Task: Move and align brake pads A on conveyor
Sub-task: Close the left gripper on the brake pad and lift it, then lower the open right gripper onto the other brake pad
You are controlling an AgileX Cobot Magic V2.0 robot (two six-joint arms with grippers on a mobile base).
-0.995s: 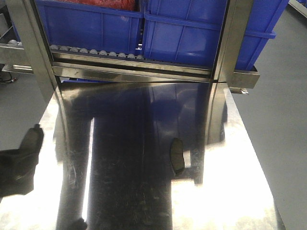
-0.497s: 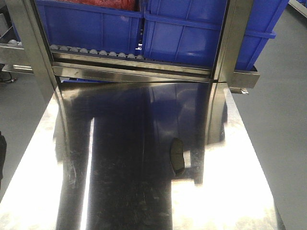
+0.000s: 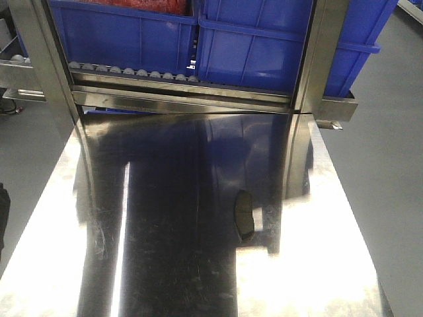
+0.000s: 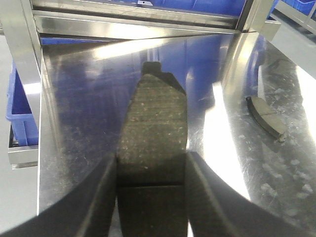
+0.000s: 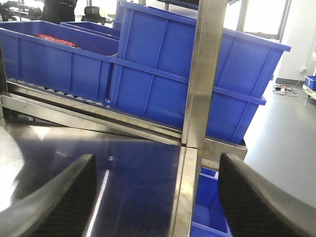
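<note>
Brake pad clamped in left gripper — second pad lying rightward.

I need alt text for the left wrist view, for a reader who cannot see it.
The left gripper holds a dark brake pad over a shiny steel table. A second brake pad lies on the table at the right.

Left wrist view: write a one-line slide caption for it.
Left gripper shut on one brake pad; a second pad lies on the mirror-like steel tabletop to its right.
</note>
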